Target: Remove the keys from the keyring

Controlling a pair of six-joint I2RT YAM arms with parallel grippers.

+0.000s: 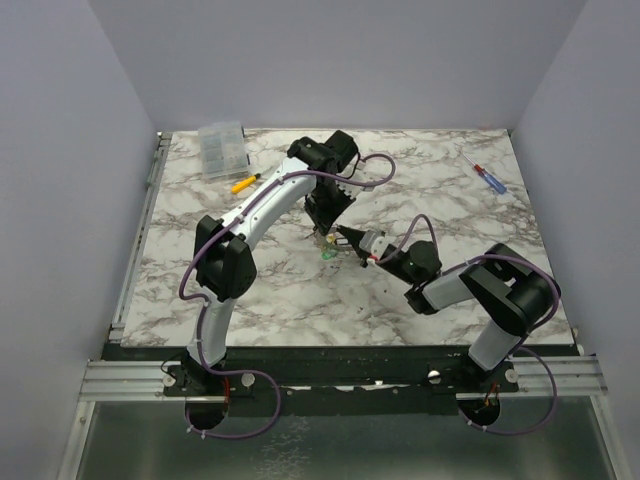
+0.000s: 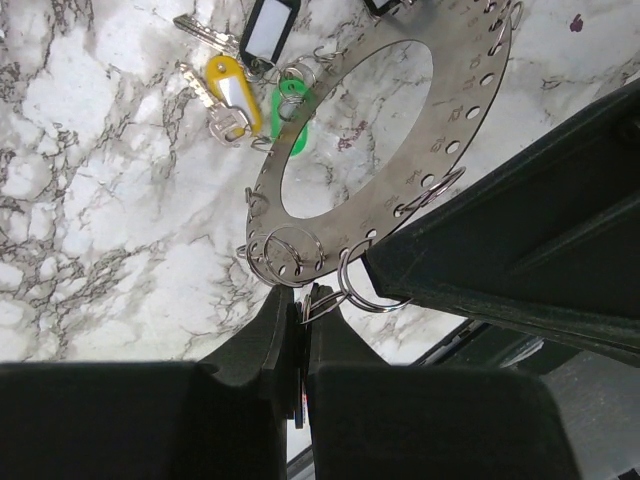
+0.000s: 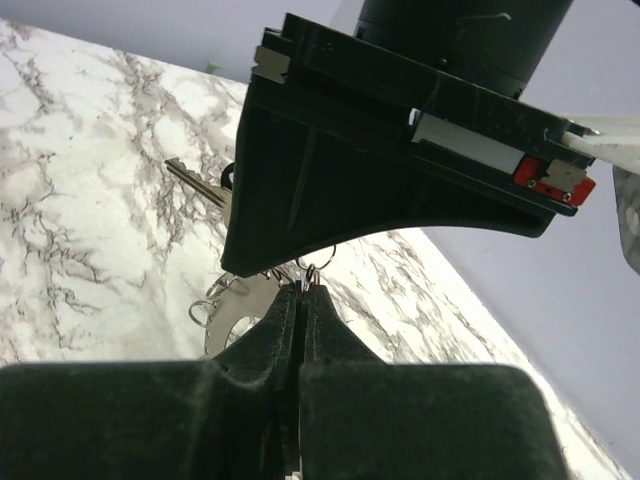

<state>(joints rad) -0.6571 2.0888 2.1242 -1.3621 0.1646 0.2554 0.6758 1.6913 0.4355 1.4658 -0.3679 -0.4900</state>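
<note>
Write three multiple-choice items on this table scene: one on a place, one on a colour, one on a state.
1. Where on the white marble-patterned table does the red-and-blue-handled screwdriver lie?
A. near the far right corner
B. beside the left arm's base
C. under the ring

2. What colour is the plastic key tag between the yellow plastic tag and the flat grey metal keyring?
A. red
B. green
C. purple

3. How do the jaws of the right gripper stand?
A. wide open
B. half open
C. shut

Key:
1 A: the overhead view shows it near the far right edge.
2 B: the tag at the ring's rim is green.
3 C: its black fingers press together.
</note>
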